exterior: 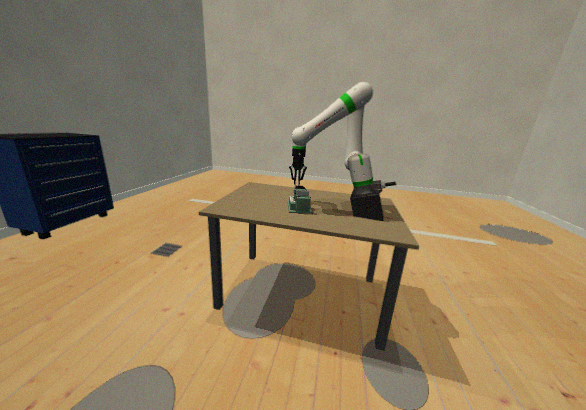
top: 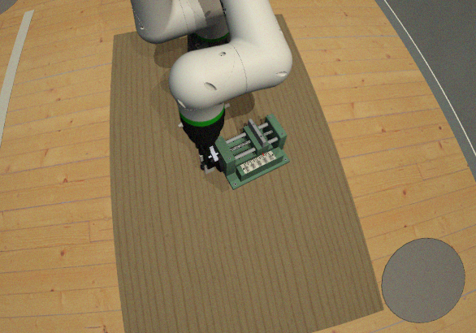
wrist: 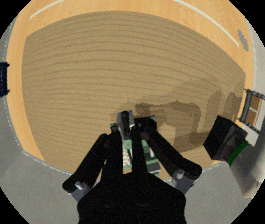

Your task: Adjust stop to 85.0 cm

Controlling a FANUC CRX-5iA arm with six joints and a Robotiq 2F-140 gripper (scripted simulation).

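The green stop unit [top: 229, 164] [exterior: 303, 203] stands on the table. Its stop [top: 257, 132], a grey plate on a green carriage, sits on the rods nearer the far end block than the handwheel end. A small red pointer [top: 263, 153] lies over the right half of the pale scale [top: 258, 162]; the numerals are too blurred to read. The dark handwheel [top: 220, 164] is at the left end block, mostly hidden by the fingers. My gripper [top: 210, 162] [exterior: 298, 185] [wrist: 126, 116] points down there, its fingers close together, shut on the handwheel; the exact contact is hidden.
The brown table top [top: 227, 260] [exterior: 240, 205] [wrist: 73, 75] carries the unit and the arm's dark base [exterior: 367, 205] [wrist: 225, 137]. The green end block stands right beside the fingers. A blue drawer cabinet [exterior: 60, 180] stands on the floor away from the table.
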